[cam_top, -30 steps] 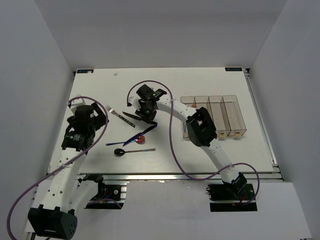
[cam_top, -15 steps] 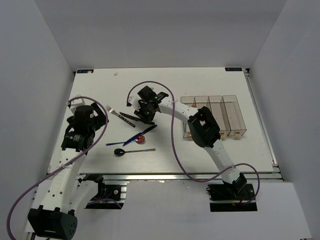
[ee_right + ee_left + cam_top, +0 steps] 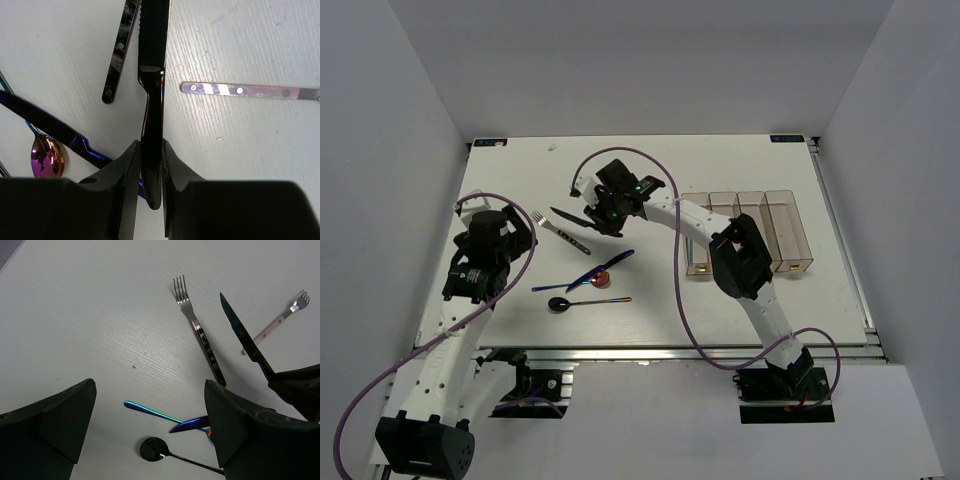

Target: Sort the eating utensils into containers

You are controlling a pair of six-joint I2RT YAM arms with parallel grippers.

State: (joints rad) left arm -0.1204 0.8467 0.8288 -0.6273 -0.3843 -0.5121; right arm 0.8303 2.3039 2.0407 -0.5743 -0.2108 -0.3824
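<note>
My right gripper (image 3: 602, 216) is shut on the handle of a dark knife (image 3: 570, 215), whose blade points left above the table; in the right wrist view the fingers (image 3: 129, 165) clamp that knife (image 3: 154, 55). A silver fork (image 3: 558, 231) lies just below the blade. A blue-purple knife (image 3: 605, 268), a red-bowled spoon (image 3: 602, 280) and a black-bowled spoon (image 3: 558, 303) lie nearer the front. The clear containers (image 3: 775, 232) stand at the right. My left gripper (image 3: 512, 236) is open and empty, to the left of the cutlery, as the left wrist view (image 3: 150, 440) shows.
A pink-handled fork (image 3: 274, 326) lies beside the held knife; its handle shows in the right wrist view (image 3: 240, 91). The right arm's purple cable (image 3: 670, 290) loops over the table between the cutlery and the containers.
My right gripper has moved back and left with the dark knife in it, and the blade now points left past the fork. The left arm has not moved.
</note>
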